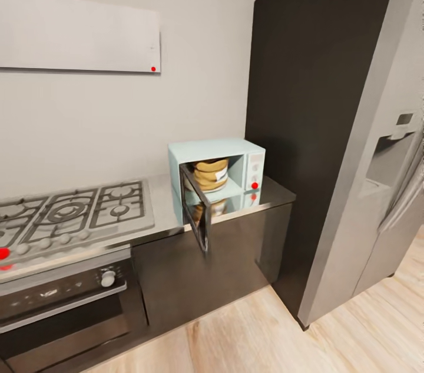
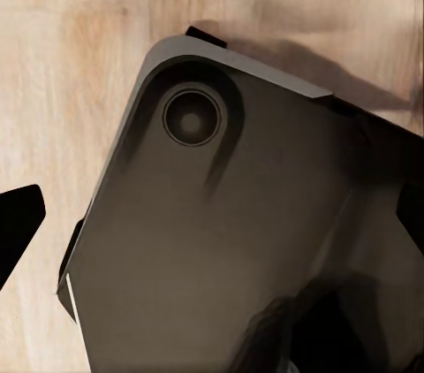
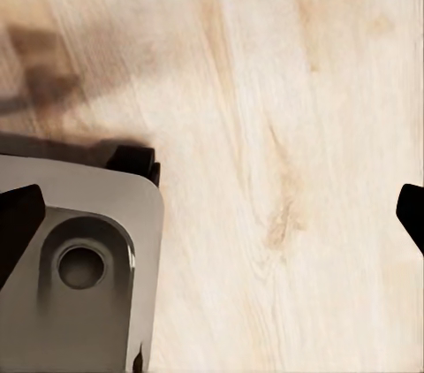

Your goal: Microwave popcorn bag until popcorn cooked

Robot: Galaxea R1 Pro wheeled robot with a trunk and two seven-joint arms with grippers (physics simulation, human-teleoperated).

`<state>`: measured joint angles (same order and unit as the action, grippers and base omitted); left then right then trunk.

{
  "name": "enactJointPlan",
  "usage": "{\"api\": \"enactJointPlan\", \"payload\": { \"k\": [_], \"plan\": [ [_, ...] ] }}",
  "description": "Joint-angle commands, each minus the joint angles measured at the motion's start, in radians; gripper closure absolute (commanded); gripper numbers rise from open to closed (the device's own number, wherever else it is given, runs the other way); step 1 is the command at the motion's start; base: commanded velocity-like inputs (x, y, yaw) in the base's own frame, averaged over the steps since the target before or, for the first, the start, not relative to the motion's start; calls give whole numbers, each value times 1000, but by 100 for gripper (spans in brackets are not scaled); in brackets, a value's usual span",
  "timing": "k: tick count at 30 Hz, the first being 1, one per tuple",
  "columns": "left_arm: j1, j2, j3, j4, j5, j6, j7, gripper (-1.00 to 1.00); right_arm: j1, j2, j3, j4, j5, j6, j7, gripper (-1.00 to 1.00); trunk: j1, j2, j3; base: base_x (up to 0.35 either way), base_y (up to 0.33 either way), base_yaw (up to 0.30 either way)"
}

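- Tan-brown burlap of the popcorn bag (image 1: 211,173) is showing inside the microwave (image 1: 217,182); the bag is sitting upright in the cavity, off the countertop (image 1: 164,203).
- Microwave door (image 1: 196,216) is hanging open, swung out toward 7 o'clock of the cavity, past the counter edge.
- Microwave is standing at the 3 o'clock end of the countertop, with the gas hob (image 1: 73,211) close by at 9 o'clock and the tall dark cabinet (image 1: 312,96) just beside it at 3 o'clock.
- Left gripper (image 2: 212,214): two dark fingertips are showing far apart, at the left and right edges of the view; it is open.
- Right gripper (image 3: 216,214): fingertips are sitting far apart, spread wide and holding nothing, over the wooden floor (image 3: 283,81).
- Judgement: placing appears done; closing the door is the step in hand.
- Next move is calling for an arm reaching the door's free edge and pushing it shut, then working the control panel (image 1: 255,172).
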<state>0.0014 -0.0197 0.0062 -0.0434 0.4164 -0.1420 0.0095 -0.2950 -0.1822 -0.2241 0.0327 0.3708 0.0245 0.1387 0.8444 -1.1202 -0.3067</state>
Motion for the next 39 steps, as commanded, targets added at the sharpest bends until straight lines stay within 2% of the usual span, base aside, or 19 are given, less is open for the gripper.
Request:
{"api": "enactJointPlan", "payload": {
  "k": [1,18,23,31,33,37,38,39],
  "plan": [
    [0,0,1,-1,4,-2,1,-100,-1,-2,-9,1,8,0,2,-100,0,-1,-1,160,-259,0],
    [0,0,2,-2,3,-4,0,-100,-1,-6,-8,1,8,2,2,-100,0,-1,-1,176,-230,0],
    [0,0,2,-2,2,-4,0,-100,-1,-6,-8,1,8,2,2,-100,0,-1,-1,259,-46,0],
    [0,2,1,-4,1,-8,0,-100,-1,-6,-7,1,8,1,2,-100,0,-1,-1,34,-1,0],
    [0,2,-8,-23,-9,-8,-6,-100,-1,-7,-7,1,8,-1,2,-100,0,-1,-1,0,0,0],
    [0,15,-13,-190,-16,19,-10,-100,-1,-9,-8,1,8,-3,1,-100,0,-1,-1,0,0,0],
    [0,19,-13,-229,-17,42,-11,-100,-1,-9,-8,1,8,-3,1,-100,0,-1,-1,0,0,0],
    [0,28,-13,-294,-18,97,-10,-100,-1,-9,-8,1,8,-3,1,-100,0,-1,-1,0,0,0]
  ]
}}
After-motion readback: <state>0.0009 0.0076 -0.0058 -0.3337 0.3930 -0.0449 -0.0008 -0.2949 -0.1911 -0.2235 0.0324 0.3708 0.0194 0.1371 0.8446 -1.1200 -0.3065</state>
